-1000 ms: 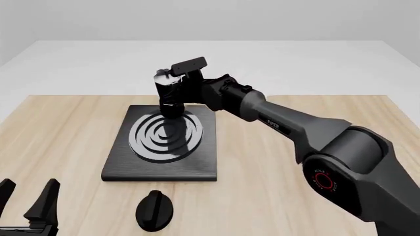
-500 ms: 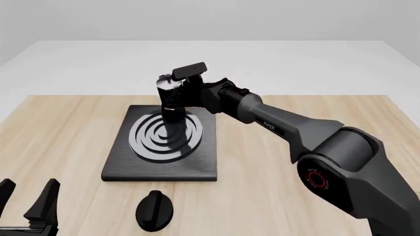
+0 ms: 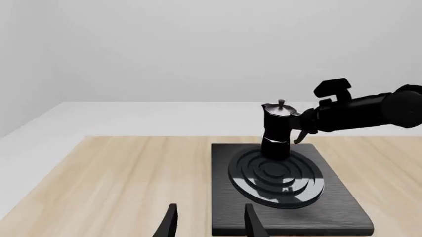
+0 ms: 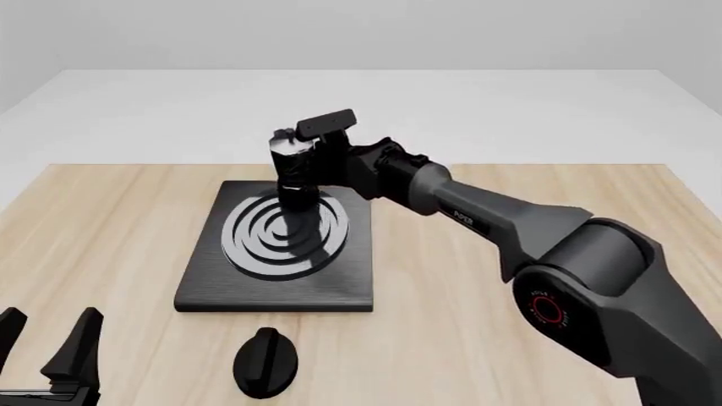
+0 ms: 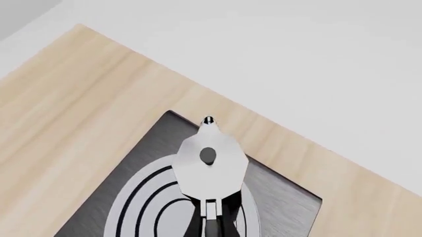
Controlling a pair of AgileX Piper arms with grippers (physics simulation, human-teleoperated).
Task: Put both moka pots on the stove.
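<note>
A black moka pot [image 4: 296, 173] with a silver lid stands upright at the far rim of the silver rings on the stove [image 4: 338, 283]. My right gripper [image 4: 317, 166] reaches in from the right and is shut on the pot's side handle. The left wrist view shows the moka pot [image 3: 276, 134] with its base at the ring plate on the stove [image 3: 343, 210], and the right gripper [image 3: 301, 130] at its handle. Seen from above in the right wrist view, the pot's lid [image 5: 209, 170] is over the stove [image 5: 157, 144]. My left gripper [image 4: 46, 348] is open and holds nothing, low at the near left.
A small black oval knob [image 4: 266, 362] lies on the wooden table [image 4: 101, 245] just in front of the stove's near edge. The right arm [image 4: 508, 224] stretches across the table's right half toward the stove.
The right gripper has lowered the moka pot toward the stove's rings; in the last half second it has barely moved. The left gripper has stayed still.
</note>
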